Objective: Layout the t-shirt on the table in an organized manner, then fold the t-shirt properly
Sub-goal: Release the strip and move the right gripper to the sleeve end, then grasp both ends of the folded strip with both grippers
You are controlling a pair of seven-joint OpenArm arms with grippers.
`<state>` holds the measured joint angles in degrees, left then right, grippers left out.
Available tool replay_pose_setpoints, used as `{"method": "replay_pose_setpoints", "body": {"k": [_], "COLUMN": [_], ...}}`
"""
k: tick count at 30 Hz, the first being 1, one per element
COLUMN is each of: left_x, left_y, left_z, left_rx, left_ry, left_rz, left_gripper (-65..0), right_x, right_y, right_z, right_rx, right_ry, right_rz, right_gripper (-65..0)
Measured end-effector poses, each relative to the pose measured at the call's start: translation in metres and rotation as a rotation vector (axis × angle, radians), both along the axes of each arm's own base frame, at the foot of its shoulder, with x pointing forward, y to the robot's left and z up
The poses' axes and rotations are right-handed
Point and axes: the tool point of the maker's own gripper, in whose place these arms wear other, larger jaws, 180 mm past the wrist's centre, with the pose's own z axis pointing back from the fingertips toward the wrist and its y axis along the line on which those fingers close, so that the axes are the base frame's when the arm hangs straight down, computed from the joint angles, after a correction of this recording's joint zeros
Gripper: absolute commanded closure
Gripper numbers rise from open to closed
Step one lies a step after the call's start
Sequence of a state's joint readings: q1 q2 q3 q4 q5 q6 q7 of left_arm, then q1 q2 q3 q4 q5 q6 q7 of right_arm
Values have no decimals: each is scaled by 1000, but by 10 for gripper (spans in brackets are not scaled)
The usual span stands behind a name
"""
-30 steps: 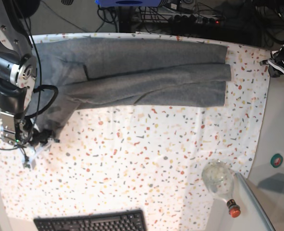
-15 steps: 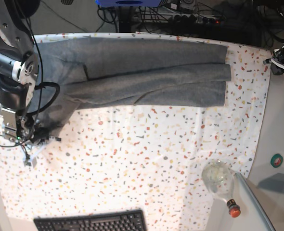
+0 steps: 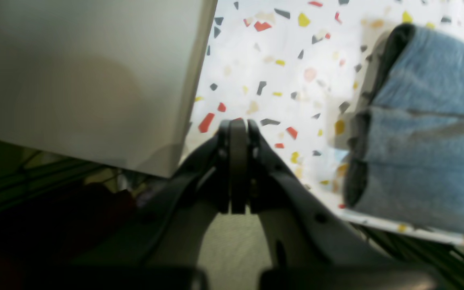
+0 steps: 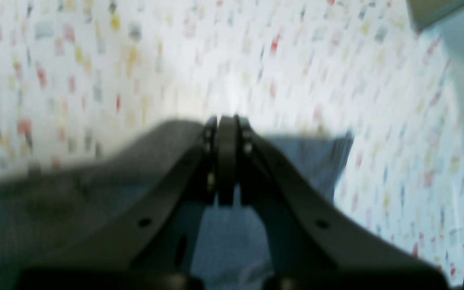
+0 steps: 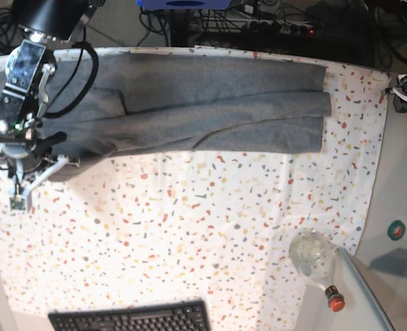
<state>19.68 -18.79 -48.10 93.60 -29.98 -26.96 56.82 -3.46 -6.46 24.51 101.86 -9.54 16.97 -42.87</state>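
Observation:
The heather-grey t-shirt (image 5: 203,103) lies across the far part of the speckled table (image 5: 210,227), folded lengthwise into a long band. Its left end is bunched under my right arm. My right gripper (image 5: 24,186) is at the table's left side, shut on the t-shirt's lower-left edge. In the right wrist view, grey cloth (image 4: 75,201) spreads on both sides of the closed gripper (image 4: 226,123). My left gripper (image 5: 401,91) hangs off the table's right edge, shut and empty. The left wrist view shows the closed left gripper (image 3: 238,125) beside the shirt's folded end (image 3: 425,141).
A clear glass bottle (image 5: 315,261) with a red cap lies near the front right corner. A black keyboard (image 5: 131,318) sits at the front edge. Cables and equipment (image 5: 286,27) line the back. A pale panel (image 3: 83,72) stands next to the left gripper.
My right gripper has closed on the shirt's left edge and moved toward the back, pulling the hanging sleeve end up with it. The left arm stays where it was.

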Motion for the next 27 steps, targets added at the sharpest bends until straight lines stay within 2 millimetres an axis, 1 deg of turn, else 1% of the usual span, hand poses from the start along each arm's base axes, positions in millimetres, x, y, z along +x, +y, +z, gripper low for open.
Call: {"method": "replay_pose_setpoints", "body": {"k": [2, 4, 7, 8, 10, 12, 14, 19, 22, 24, 26, 27], "left_x": [10, 22, 30, 33, 41, 49, 52, 46, 45, 44, 47, 50], "left_y": [-6, -18, -33, -35, -35, -34, -33, -22, -22, -35, -55, -63], "left_z": [-1, -1, -6, -6, -2, 4, 1, -12, -18, -26, -31, -31], "left_rx": [5, -4, -13, -12, -3, 2, -12, 13, 9, 4, -13, -17], "left_ry": [8, -4, 17, 20, 3, -18, -19, 37, 54, 83, 92, 88], "left_rz": [-40, -89, -151, -162, -171, -176, -167, -141, -138, -188, -242, -264], "left_gripper": [0, 0, 0, 0, 0, 0, 0, 0, 0, 0, 0, 0], "right_x": [-22, -38, -64, -74, -90, -102, -111, -136, -137, -136, -145, -150], "right_y": [2, 1, -2, -1, 11, 19, 20, 23, 23, 25, 27, 27], "right_z": [-5, -11, -27, -33, -44, -50, -54, -64, -65, -65, -68, -68], "right_rx": [-4, -14, -18, -8, 63, 116, 130, 152, 153, 159, 169, 168], "right_ry": [28, 54, 117, 138, 161, 173, 186, 239, 244, 244, 304, 337], "right_rz": [4, 2, -8, -8, -11, -8, -16, -21, -20, -17, -23, -26], "right_gripper": [0, 0, 0, 0, 0, 0, 0, 0, 0, 0, 0, -92]}}
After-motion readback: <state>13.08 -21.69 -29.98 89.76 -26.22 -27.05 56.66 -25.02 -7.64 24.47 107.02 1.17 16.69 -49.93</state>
